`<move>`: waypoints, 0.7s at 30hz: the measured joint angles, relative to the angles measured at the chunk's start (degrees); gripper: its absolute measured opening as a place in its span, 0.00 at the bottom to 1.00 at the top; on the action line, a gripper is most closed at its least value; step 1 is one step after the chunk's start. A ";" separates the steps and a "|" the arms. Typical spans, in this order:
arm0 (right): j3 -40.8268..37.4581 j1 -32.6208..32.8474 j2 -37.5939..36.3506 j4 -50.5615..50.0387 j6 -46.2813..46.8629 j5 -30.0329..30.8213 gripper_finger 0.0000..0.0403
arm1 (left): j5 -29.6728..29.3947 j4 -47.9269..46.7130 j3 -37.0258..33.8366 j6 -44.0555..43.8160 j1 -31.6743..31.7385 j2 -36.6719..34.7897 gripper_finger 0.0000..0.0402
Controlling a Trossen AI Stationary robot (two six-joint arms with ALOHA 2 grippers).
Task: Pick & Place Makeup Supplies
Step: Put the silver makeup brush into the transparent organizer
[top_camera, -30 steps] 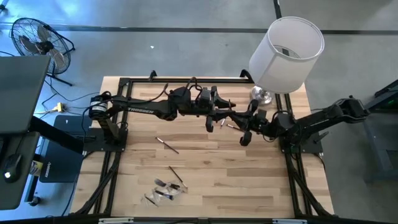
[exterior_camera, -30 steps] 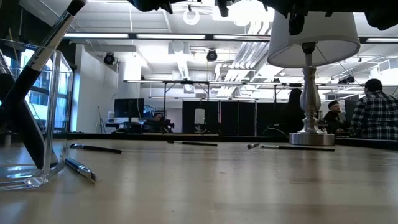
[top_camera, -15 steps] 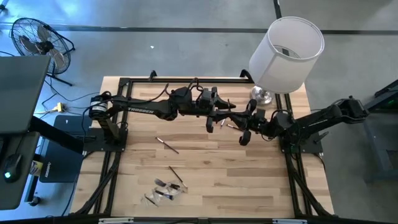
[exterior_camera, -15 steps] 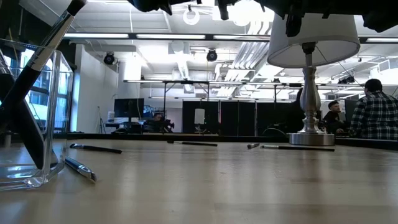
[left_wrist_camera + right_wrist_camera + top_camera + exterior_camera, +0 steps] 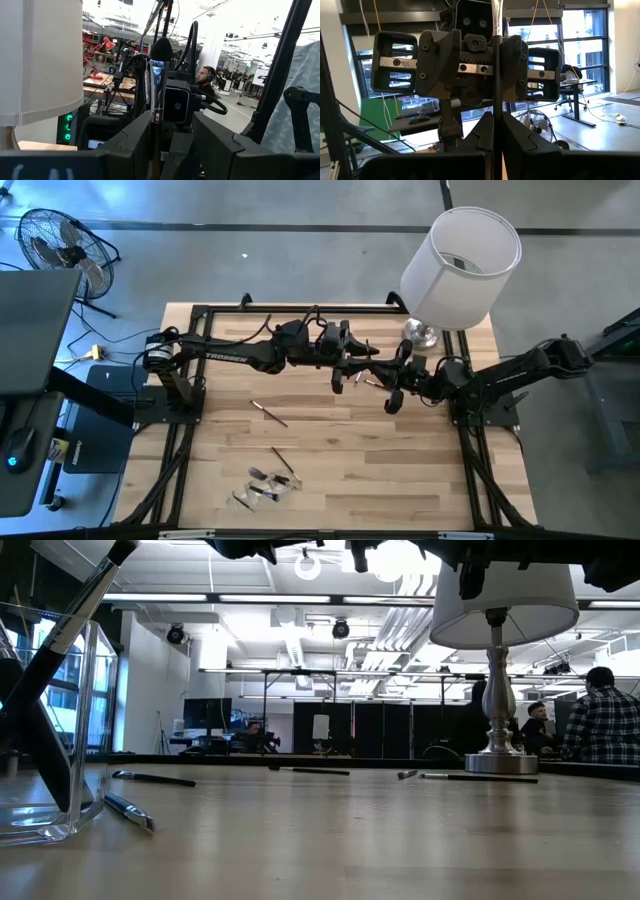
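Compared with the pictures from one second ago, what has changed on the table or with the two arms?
Nothing visibly changed. Both arms stay raised over the far middle of the table, the left gripper and the right gripper facing each other with a thin makeup brush between them, the right one shut on it. The loose brushes and the lamp lie as before.

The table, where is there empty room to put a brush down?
The table is bare between the clear cup with its loose brushes and the right arm's frame. It is crowded at the far edge, where the left gripper and right gripper meet beside the lamp.
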 joint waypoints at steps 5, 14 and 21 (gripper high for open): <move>0.00 -0.01 0.00 0.36 0.00 -0.11 0.02 | 0.02 -0.52 0.00 -0.01 -0.02 0.00 0.34; 0.00 0.00 0.00 1.73 -0.43 -0.71 0.02 | -1.88 -0.59 -0.02 -0.41 -0.04 0.00 0.34; 0.00 0.01 0.00 1.75 -1.68 -0.62 0.02 | -2.12 -0.59 -0.02 -0.43 -0.04 0.00 0.34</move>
